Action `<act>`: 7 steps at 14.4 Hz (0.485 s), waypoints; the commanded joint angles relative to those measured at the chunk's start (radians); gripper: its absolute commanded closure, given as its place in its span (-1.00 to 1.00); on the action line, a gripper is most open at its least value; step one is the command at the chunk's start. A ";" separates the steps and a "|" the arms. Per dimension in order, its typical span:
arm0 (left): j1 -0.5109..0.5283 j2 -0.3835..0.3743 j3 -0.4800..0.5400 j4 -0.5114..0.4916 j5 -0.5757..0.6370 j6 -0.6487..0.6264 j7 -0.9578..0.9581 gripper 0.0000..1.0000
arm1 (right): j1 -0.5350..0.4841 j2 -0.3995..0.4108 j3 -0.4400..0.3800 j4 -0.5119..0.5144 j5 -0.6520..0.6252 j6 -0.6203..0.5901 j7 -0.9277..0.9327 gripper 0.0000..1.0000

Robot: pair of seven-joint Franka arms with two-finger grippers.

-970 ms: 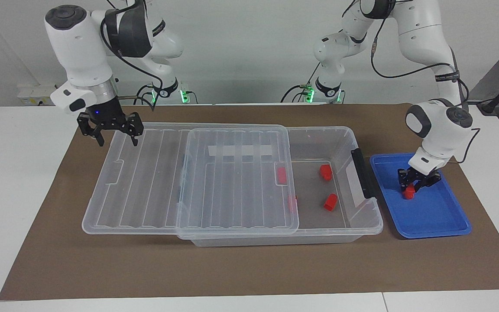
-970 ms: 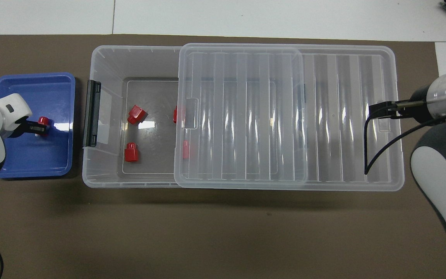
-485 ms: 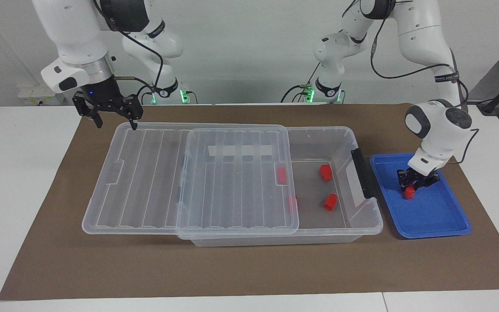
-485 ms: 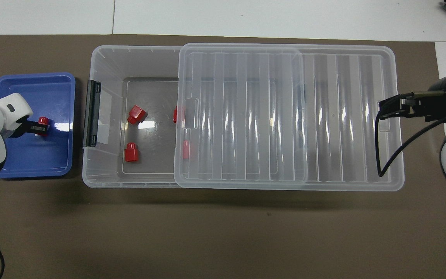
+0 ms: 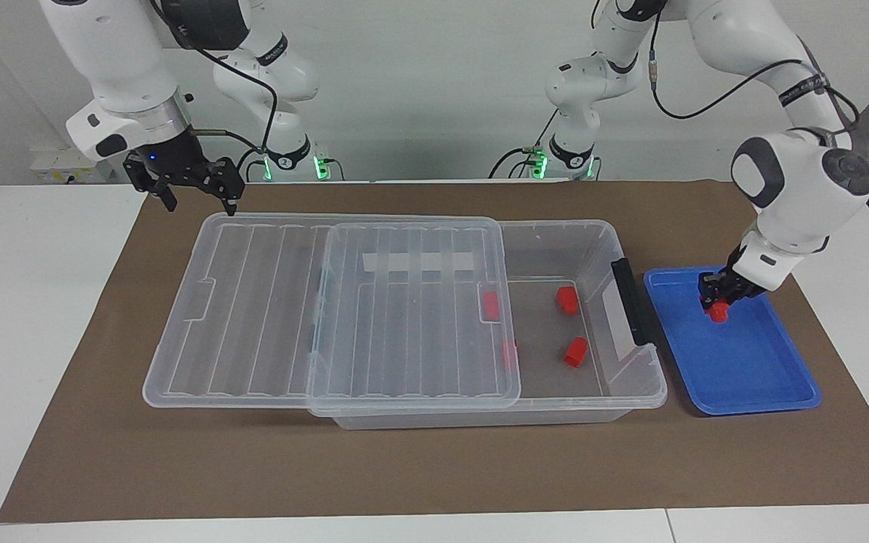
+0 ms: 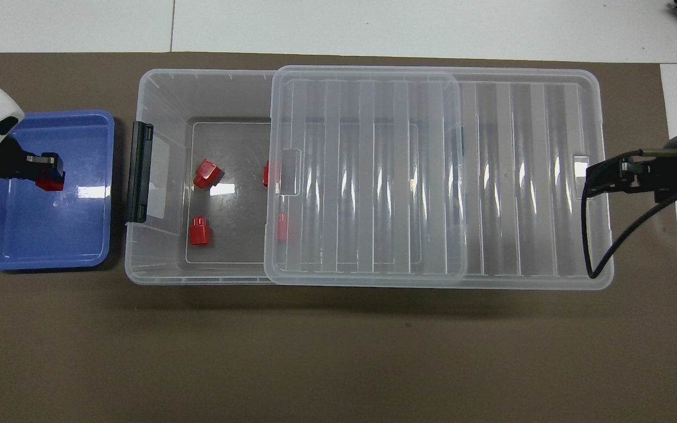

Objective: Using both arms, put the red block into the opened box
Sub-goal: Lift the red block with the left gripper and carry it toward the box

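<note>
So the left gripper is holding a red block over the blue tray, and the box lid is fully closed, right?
Not quite. In the facing view the left gripper does hold a red block over the blue tray, but the lid is slid aside, leaving the box partly open.

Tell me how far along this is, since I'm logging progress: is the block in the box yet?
Not yet. Done: the lid is slid aside, leaving the box open at the left arm's end. In hand: the left gripper is shut on the red block, raised over the blue tray. The right gripper waits open above the lid's end. Left: carry it over and release.
</note>
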 commanded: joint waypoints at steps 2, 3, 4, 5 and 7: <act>-0.092 0.012 0.011 0.186 -0.051 -0.199 -0.204 0.95 | -0.012 -0.027 0.004 -0.030 0.021 0.011 0.005 -1.00; -0.119 0.011 0.011 0.187 -0.064 -0.194 -0.285 0.95 | -0.012 -0.027 0.004 -0.030 0.021 0.011 0.005 -1.00; -0.162 0.009 0.011 0.184 -0.061 -0.171 -0.396 0.95 | -0.011 -0.027 0.004 -0.030 0.021 0.011 0.004 -1.00; -0.208 0.008 0.012 0.174 -0.056 -0.109 -0.514 0.95 | -0.011 -0.027 0.004 -0.032 0.021 0.011 0.004 -1.00; -0.266 -0.001 0.014 0.128 -0.055 -0.001 -0.751 0.95 | -0.011 -0.027 0.004 -0.030 0.021 0.011 0.004 -1.00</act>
